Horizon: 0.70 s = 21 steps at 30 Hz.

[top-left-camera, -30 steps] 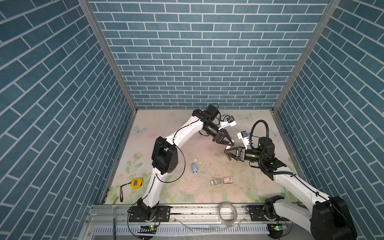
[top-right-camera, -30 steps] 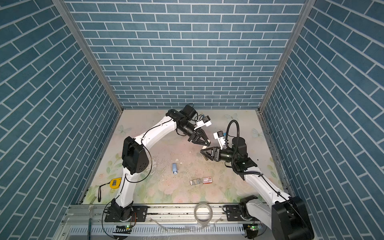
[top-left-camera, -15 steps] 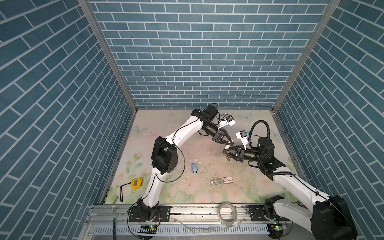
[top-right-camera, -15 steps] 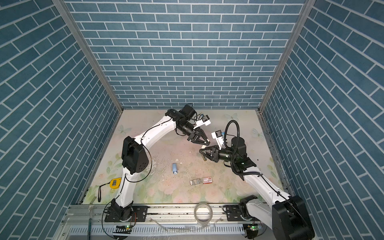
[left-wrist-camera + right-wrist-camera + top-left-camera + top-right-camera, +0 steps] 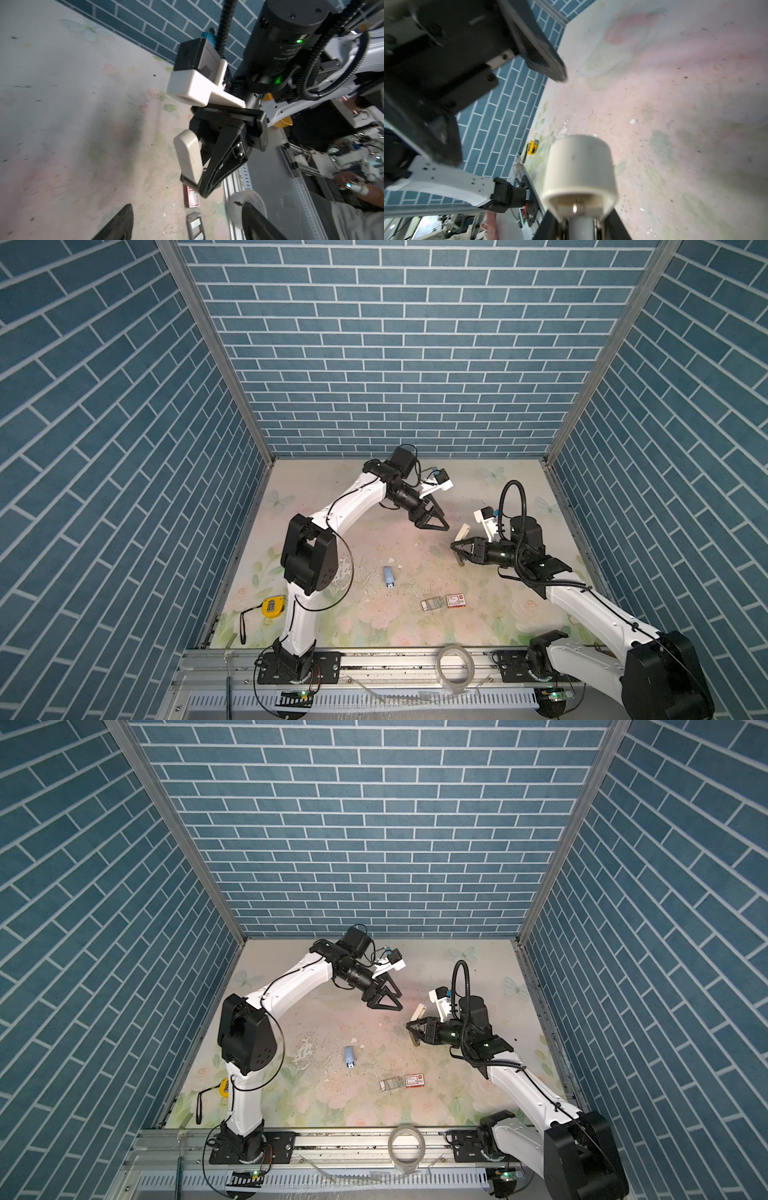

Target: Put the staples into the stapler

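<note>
**Two tools, one stapler held aloft**

Both tools face each other above the far half of the flower-printed bench (image 5: pixel 332 497). The left tool (image 5: pixel 441 523) is spread wide and holds nothing, with its tips pointing at the right tool (image 5: pixel 456 552) and close to it. The right tool is clamped on the stapler (image 5: pixel 188 158) and holds it clear of the bench. The stapler is short, with a cream-white shell, rounded ends and a dark part showing beneath the shell. Seen end-on from the right wrist, a bit of metal shows inside it. Well apart from it, toward the near edge of the bench, lies a small white-and-red box (image 5: pixel 456 600). The staples (image 5: pixel 432 604) lie flat just beside the box, on its left in both top views. They are thin silvery-grey strips packed side by side.
</note>
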Tool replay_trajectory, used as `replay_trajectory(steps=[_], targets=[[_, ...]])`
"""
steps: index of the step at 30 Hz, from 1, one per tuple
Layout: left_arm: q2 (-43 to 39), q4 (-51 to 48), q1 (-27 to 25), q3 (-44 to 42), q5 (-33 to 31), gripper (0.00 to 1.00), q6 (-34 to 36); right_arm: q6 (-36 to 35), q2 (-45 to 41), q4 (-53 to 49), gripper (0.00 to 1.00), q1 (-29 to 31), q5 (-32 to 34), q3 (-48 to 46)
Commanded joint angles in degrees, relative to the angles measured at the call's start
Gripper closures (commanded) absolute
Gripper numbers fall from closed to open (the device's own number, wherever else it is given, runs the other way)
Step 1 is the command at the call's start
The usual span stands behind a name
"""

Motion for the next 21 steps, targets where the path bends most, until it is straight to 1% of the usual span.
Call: replay_trajectory(steps=[1, 2, 3, 6, 9, 13, 16, 21], targets=[[-4.8, 0.9, 2.8, -3.7, -12.7, 0.17, 3.3, -6.0, 1.0, -7.2, 0.85, -0.2, 10.0, 1.6], [-6.2, 1.3, 3.2, -5.3, -16.2, 0.17, 4.1, -6.5, 1.4, -8.0, 0.86, -0.2, 12.7, 1.6], [-7.6, 1.6, 3.7, -6.8, -18.1, 0.17, 5.1, -7.3, 2.1, -8.8, 0.86, -0.2, 14.9, 1.7], [-11.6, 2.2, 4.8, -11.8, -22.2, 0.16, 7.7, -8.4, 3.8, -9.6, 0.85, 0.0, 21.7, 1.8], [-14.7, 3.6, 4.8, -17.2, -25.8, 0.16, 9.7, -9.7, 5.5, -9.7, 0.86, 0.9, 28.3, 2.1], [-17.4, 4.8, 5.0, -22.1, -26.7, 0.16, 11.3, -10.7, 9.1, -9.5, 0.85, 3.5, 36.5, 3.3], [-18.2, 4.6, 5.0, -24.0, -26.3, 0.16, 12.7, -11.5, 12.5, -8.8, 0.84, 5.4, 40.3, 4.3], [-19.7, 3.2, 5.0, -26.2, -23.6, 0.16, 16.1, -12.2, 18.1, -8.0, 0.83, 7.9, 45.3, 5.6]])
